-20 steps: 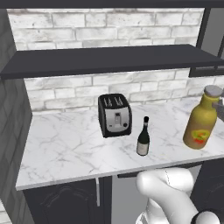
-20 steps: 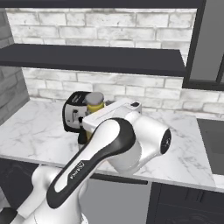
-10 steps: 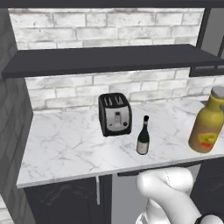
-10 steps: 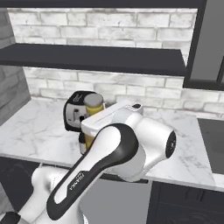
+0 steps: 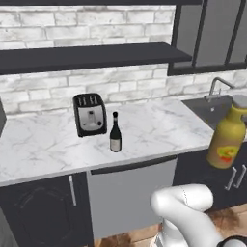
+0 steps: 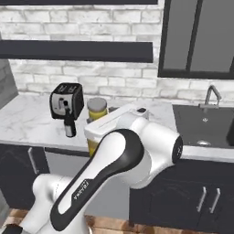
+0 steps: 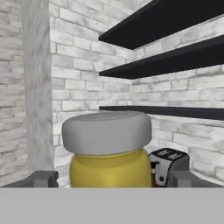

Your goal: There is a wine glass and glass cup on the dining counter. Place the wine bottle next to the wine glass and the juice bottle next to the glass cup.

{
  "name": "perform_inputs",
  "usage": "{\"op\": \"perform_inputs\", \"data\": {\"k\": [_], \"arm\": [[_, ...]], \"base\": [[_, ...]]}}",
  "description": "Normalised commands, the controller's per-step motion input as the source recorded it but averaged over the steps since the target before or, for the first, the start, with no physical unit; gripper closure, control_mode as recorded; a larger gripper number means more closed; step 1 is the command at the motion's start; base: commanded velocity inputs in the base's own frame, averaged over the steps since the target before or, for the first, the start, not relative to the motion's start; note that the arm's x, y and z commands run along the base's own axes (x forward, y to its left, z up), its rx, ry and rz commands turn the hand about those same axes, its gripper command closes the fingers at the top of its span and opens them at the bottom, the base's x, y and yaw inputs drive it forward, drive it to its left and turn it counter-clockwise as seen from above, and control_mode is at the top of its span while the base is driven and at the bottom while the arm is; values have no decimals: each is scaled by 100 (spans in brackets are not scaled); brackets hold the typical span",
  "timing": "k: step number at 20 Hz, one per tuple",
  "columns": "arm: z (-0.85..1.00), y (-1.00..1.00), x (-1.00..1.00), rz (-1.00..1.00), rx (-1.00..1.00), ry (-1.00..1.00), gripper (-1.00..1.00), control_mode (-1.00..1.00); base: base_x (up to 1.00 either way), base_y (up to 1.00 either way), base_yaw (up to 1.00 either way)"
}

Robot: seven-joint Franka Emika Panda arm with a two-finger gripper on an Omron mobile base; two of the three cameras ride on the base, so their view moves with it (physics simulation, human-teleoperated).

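Hand view shows your gripper (image 7: 109,178) clasping the amber juice bottle (image 7: 109,151) between wide-spread fingers. Beside the toaster (image 5: 89,114), the dark wine bottle (image 5: 115,133) stands upright on the marble counter (image 5: 43,144).

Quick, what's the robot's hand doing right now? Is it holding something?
Gripper: holding the juice bottle, lifted off the counter, one finger on each side of it.

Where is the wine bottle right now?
The wine bottle stands upright on the marble counter near the front edge, just right of the toaster in the left base view.
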Motion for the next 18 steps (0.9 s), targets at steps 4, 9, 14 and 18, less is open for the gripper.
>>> {"op": "perform_inputs", "data": {"k": [4, 9, 14, 18], "arm": [[0, 0, 0, 0, 0, 0, 100, 100], [0, 0, 0, 0, 0, 0, 100, 100], [0, 0, 0, 0, 0, 0, 100, 100], [0, 0, 0, 0, 0, 0, 100, 100]], "base": [[-32, -35, -68], [-38, -31, -70], [-53, -27, -68], [-53, -16, -71]]}}
